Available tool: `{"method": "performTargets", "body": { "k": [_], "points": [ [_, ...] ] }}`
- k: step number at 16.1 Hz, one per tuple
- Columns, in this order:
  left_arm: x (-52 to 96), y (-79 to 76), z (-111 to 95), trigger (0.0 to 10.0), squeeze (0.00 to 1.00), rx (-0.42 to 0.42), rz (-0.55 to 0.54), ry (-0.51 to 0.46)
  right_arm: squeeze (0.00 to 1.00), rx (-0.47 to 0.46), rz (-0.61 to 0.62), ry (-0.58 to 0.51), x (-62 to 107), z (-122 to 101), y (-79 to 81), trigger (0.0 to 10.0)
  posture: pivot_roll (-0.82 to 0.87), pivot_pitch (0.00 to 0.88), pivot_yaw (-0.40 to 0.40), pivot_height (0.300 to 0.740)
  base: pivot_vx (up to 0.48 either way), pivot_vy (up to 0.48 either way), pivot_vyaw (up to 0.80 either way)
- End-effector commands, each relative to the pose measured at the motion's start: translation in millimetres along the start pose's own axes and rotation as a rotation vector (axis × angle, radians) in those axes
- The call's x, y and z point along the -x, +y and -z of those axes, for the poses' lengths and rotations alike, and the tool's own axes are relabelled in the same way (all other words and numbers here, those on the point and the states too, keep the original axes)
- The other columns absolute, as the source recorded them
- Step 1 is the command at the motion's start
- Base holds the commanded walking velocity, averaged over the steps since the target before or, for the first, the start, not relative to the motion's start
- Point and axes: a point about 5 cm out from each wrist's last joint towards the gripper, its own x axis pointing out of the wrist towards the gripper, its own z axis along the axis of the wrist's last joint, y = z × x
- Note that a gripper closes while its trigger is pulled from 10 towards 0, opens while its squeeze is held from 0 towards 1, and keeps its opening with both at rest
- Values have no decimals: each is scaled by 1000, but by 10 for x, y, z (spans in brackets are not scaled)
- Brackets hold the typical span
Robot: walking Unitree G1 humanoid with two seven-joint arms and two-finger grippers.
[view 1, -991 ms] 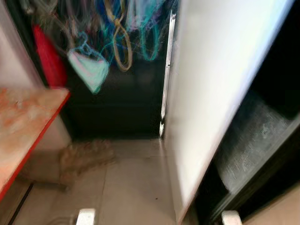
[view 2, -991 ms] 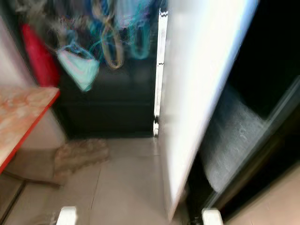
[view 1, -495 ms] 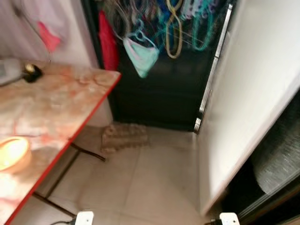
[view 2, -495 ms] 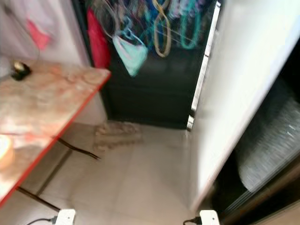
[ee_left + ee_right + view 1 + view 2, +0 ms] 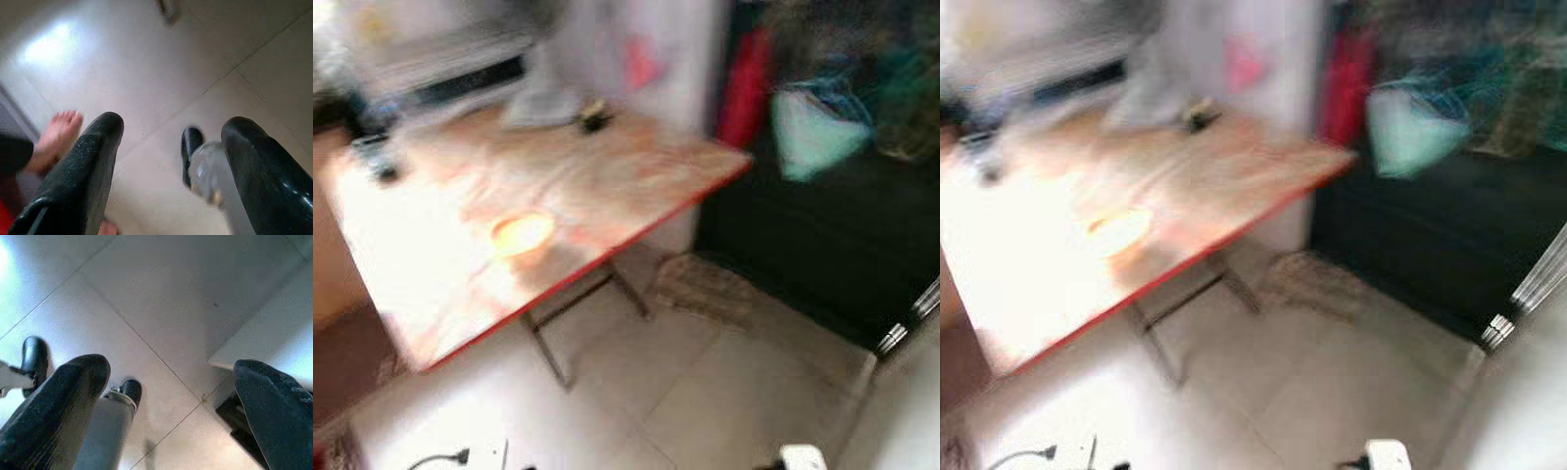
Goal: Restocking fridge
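Fridge door edge (image 5: 1528,284) sits right of the red-edged table (image 5: 538,225). Left gripper (image 5: 168,142) and right gripper (image 5: 171,377) hang wide and empty over the floor, probably because the robot is walking.

Head views: heavy motion blur is seen across both; no edge is sharp.
Table (image 5: 607,196): the near left part is washed out by strong glare, and a bright orange-yellow patch (image 5: 522,232) is blown out on it.
Floor (image 5: 705,392): the pale tiles are brightly lit, with glare at the near left.
Far right: a dark, dim recess (image 5: 803,245) is seen, the hanging things smeared to coloured streaks.
Left wrist view: the floor (image 5: 146,73) is evenly lit, with a soft bright reflection (image 5: 49,46); the black fingers (image 5: 83,171) are close and fairly sharp.
Right wrist view: cooler, dimmer light is seen; the fingers (image 5: 54,406) are fairly clear and the tile joints sharp.
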Motion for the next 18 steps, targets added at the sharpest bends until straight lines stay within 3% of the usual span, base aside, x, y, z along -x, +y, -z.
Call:
{"method": "performTargets", "body": {
  "k": [1, 7, 8, 9, 10, 12, 13, 14, 17, 18],
  "points": [
    [2, 9, 3, 10000, 0, 11, -6, 0, 0, 6, -5, 12, 5, 38, 12, 10000, -80, 0, 29, 740, 0, 0, 800],
    [22, 114, -45, 10000, 0, -4, -60, -62, 0, 13, -33, 15, -4, 53, 102, 10000, -42, 0, 43, 740, 0, 0, 800],
    [2, 116, -153, 10000, 0, -29, -84, -111, 0, 14, -38, 16, -5, 55, 119, 10000, -35, 0, 46, 740, 0, 0, 800],
    [-66, 33, -525, 10000, 0, -73, -101, -250, 0, 14, -46, 16, -6, 55, 130, 10000, -34, 0, 46, 740, 0, 0, 663],
    [-75, -7, -711, 10000, 0, -82, -98, -333, 0, 1, -52, 21, -6, 62, 138, 10000, -30, 0, 46, 740, 0, 0, 0],
    [34, 68, -1181, 10000, 0, -119, -109, -590, 0, 7, -56, 22, -4, 75, 147, 10000, -8, 0, 57, 740, 0, 0, 0],
    [47, 73, -1204, 10000, 0, -129, -113, -607, 0, 7, -57, 22, -3, 78, 147, 10000, -8, 0, 57, 740, 0, 0, 0],
    [151, 77, -1319, 10000, 0, -157, -129, -720, 0, 4, -59, 22, -1, 91, 153, 10000, -2, 0, 62, 740, 0, 0, 0],
    [349, 32, -1477, 10000, 0, -196, -139, -880, 0, 6, -63, 23, 2, 103, 162, 10000, 0, 0, 63, 740, 0, 0, 0],
    [487, -7, -1610, 10000, 0, -205, -134, -966, 0, 7, -63, 22, 3, 107, 163, 10000, 6, 0, 58, 740, 0, 0, 0]
  ]
}}
